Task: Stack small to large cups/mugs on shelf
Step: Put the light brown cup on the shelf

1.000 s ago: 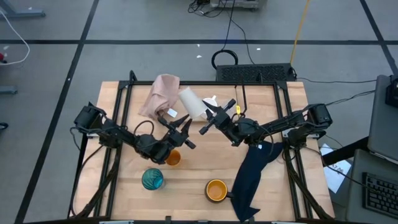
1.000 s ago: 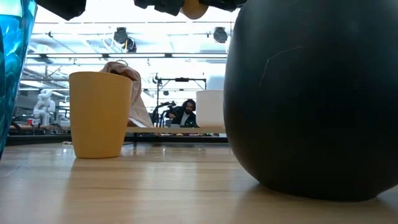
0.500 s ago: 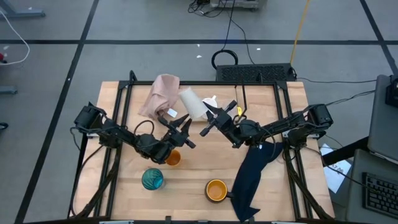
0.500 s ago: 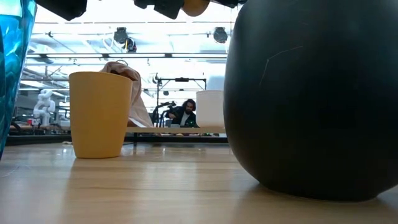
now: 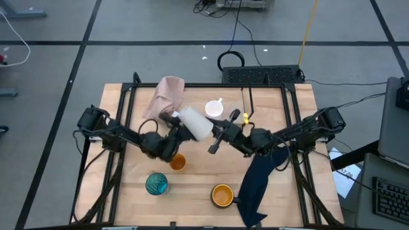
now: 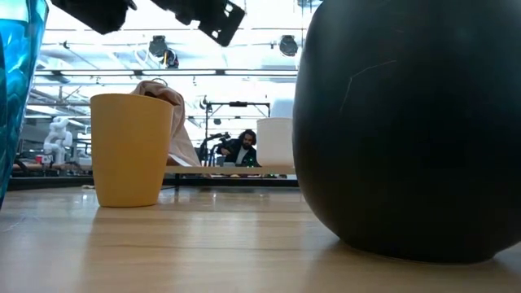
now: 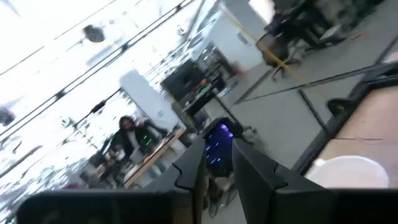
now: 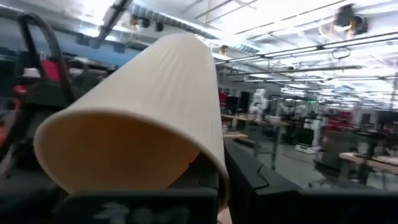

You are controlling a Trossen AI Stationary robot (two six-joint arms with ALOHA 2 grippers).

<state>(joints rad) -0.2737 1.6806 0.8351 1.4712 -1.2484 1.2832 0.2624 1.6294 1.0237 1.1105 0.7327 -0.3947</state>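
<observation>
The tall ribbed beige cup [image 5: 193, 122] has moved from beside the white handled mug [image 5: 214, 108] toward the bench's middle, tilted on its side. The mug now shows whole. Both arms have shifted: the left gripper [image 5: 181, 130] meets the cup, and the right gripper [image 5: 217, 139] has moved a little.

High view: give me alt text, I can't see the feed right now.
Both arms meet mid-table around a tilted beige cup, the left claw and right claw on either side. A white mug stands behind; an orange cup, teal glass and orange mug stand nearer the front.
</observation>
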